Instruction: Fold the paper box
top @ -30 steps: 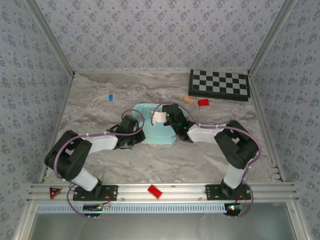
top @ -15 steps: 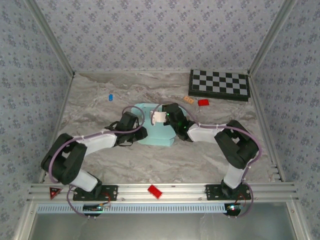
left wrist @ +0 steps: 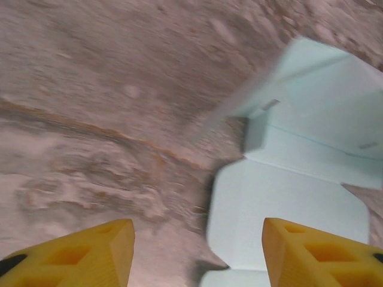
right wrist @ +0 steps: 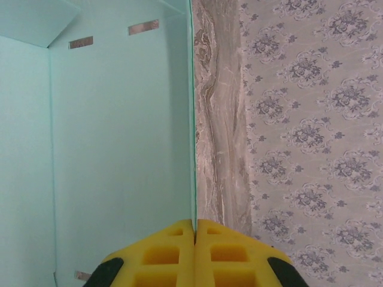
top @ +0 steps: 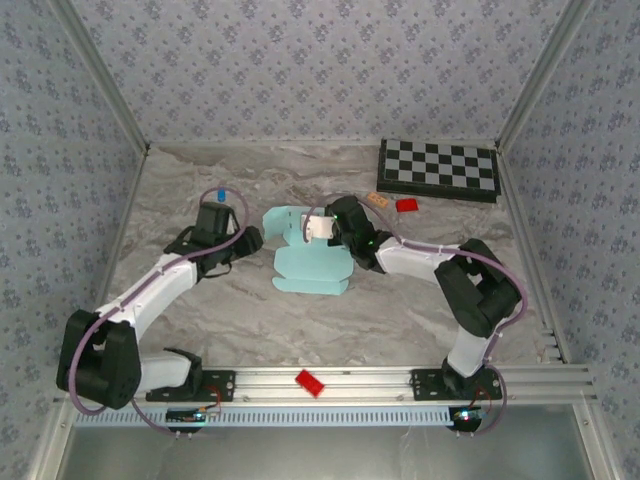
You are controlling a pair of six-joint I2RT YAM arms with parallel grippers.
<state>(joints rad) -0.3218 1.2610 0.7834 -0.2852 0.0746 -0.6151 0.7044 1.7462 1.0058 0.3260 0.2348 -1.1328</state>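
Near mid-table, the pale mint thin-card paper box (top: 310, 262) lies partly unfolded on the marbled grey tabletop (top: 400, 310). My right gripper (right wrist: 194, 230) is pinched tight on the edge of one upright wall. My left gripper (left wrist: 197, 236) gapes wide and empty, near the box's left flap.

Bare table (top: 330, 330) is seen in front of the paper box (top: 312, 270). The far right corner is blocked by a checkered board (top: 438, 168).
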